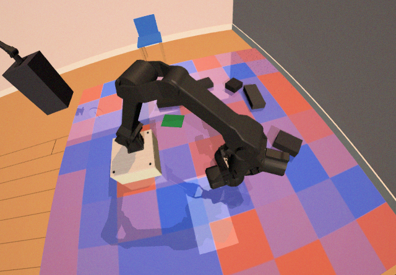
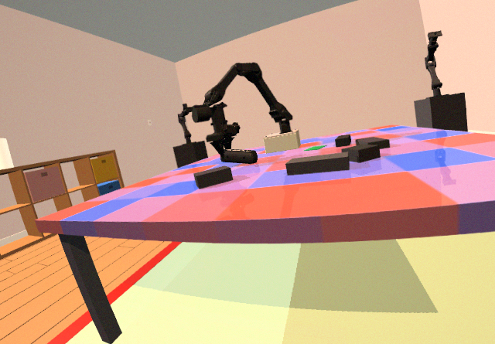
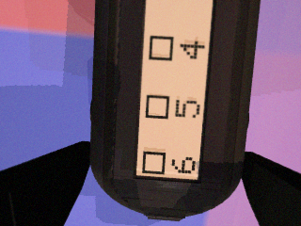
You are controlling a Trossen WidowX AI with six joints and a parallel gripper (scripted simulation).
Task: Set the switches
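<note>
The dark grey controller unit (image 2: 244, 156) (image 3: 221, 94) is between the fingers of my gripper (image 2: 228, 151) (image 3: 165, 155), which is shut on its two long sides near one rounded end. The unit's underside faces the wrist camera. Its pale label (image 3: 181, 137) shows numbers 4, 5 and 6, each beside an empty square; the squares for 1 to 3 are outside the wrist view. The rocker switches are turned away and hidden. Whether the unit touches the bench (image 1: 297, 214) (image 2: 319, 196) is hard to tell.
Several dark modules stand on the bench, among them a long one (image 1: 255, 96) (image 2: 213, 177), a small one (image 1: 233, 84) and a broad one (image 1: 288, 143). A flat green square (image 1: 172, 120) (image 2: 315, 148) lies near the arm's cream base box (image 1: 135, 166) (image 2: 281, 142).
</note>
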